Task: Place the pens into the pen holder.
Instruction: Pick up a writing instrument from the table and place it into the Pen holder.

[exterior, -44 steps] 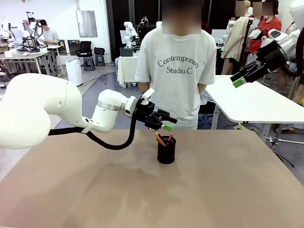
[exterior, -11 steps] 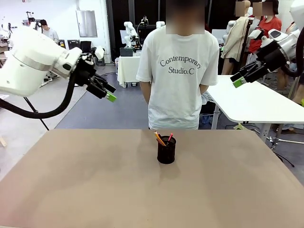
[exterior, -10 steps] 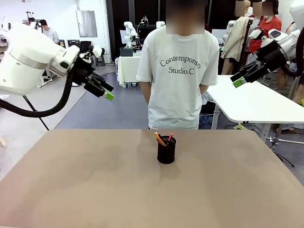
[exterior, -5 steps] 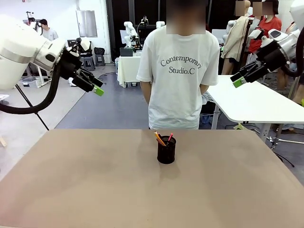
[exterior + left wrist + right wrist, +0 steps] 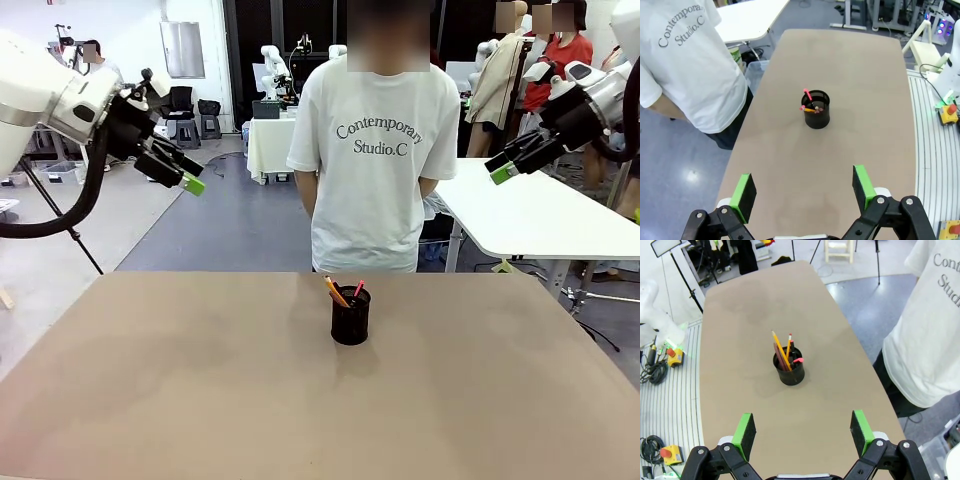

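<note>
While the pens (image 5: 341,293) stand inside the pen holder (image 5: 350,316) near the middle of the bench's (image 5: 200,390) far edge, the left tool (image 5: 186,179) and right tool (image 5: 503,169) hang released and empty, high above opposite ends of the bench.
</note>
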### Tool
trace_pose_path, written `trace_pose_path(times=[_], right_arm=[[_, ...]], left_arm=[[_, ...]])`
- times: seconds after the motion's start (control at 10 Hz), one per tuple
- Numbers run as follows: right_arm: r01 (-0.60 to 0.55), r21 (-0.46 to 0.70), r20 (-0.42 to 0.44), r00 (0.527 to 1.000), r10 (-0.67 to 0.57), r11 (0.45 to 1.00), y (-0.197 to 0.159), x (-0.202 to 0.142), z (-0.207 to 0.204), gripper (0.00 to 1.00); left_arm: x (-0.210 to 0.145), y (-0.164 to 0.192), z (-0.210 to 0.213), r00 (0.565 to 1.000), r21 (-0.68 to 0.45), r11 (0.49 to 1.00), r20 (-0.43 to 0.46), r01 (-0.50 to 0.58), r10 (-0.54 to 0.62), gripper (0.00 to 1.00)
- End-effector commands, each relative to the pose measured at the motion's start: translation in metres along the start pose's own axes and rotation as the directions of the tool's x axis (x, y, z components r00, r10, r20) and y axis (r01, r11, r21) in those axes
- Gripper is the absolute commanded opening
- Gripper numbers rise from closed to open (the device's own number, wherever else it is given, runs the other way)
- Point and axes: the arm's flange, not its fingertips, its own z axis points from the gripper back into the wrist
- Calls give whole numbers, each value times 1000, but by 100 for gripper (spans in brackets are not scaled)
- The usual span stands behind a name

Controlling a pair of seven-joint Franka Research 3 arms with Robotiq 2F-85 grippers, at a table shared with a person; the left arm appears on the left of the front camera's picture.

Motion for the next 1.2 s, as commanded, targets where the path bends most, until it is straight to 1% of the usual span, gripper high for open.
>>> trace_pose_path(times=[0.0, 0.4, 0.6, 1.1], right_arm=[[-2, -6, 1, 1000, 2, 1000, 0, 1, 1, 100], [-2, -6, 1, 1000, 2, 1000, 0, 1, 1, 100], [-2, -6, 1, 1000, 2, 1000, 0, 1, 1, 100], [-2, -6, 1, 1000, 2, 1000, 0, 1, 1, 100]], left_arm=[[-5, -8, 8, 1000, 15, 1000, -8, -25, 25, 100], [-7, -6, 11, 999, 43, 999, -9, -30, 30, 100], [-4, -1, 8, 1000, 23, 1000, 1, -10, 10, 100], [-4, -1, 8, 1000, 23, 1000, 1, -10, 10, 100]])
